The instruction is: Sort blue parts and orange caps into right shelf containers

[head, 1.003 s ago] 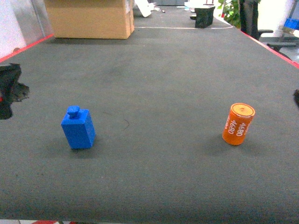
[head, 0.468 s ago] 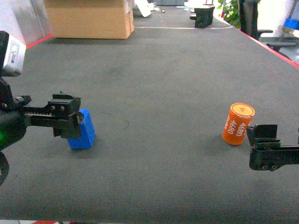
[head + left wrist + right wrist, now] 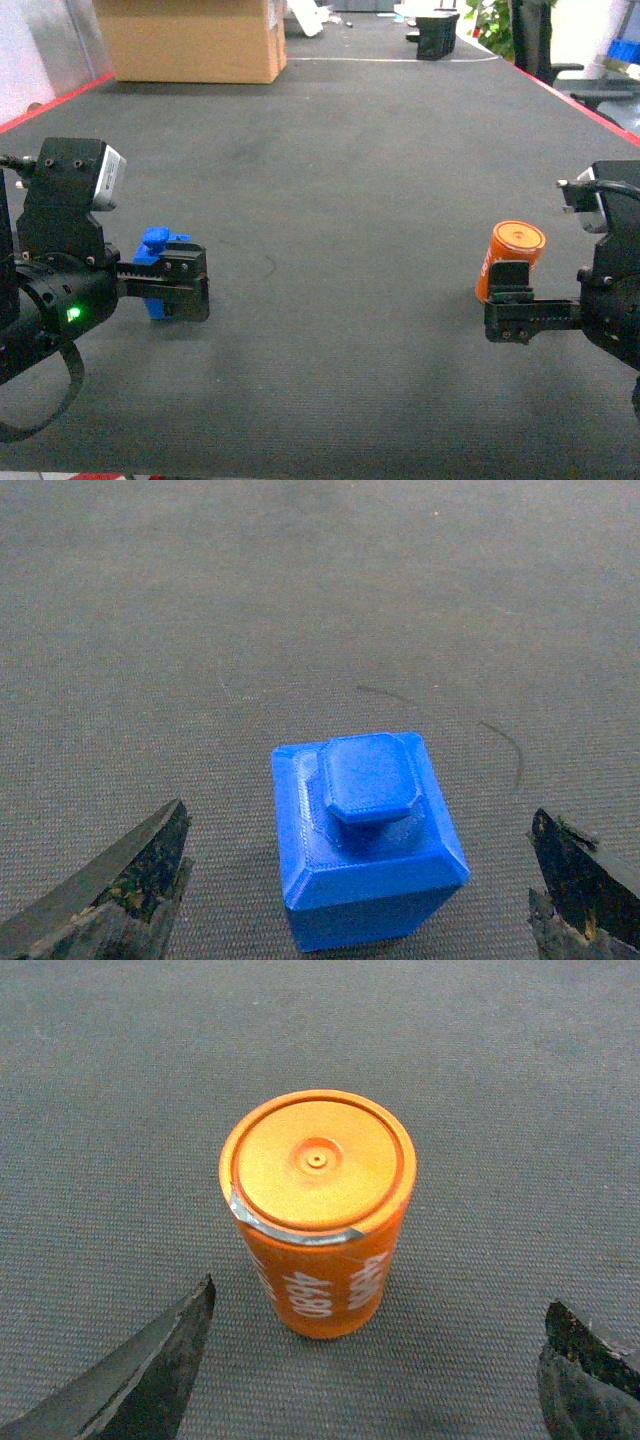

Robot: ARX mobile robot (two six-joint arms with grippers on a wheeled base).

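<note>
Black left pincer spread around blue part; right pincer spread before orange cap.

My left gripper: black, blocky, toothed rack along the jaw, small screws on the face. Grey-fronted camera box at left frame edge; green LED lit below. My right gripper: black, same rack. Fingertips scuffed, dark.

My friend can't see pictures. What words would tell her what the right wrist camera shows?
An orange cap, shaped like a small upright cylinder with white numbers on its side, stands on a dark grey mat. The right gripper is open, with its two dark fingertips at the bottom corners, one on each side of the cap and not touching it.
</note>
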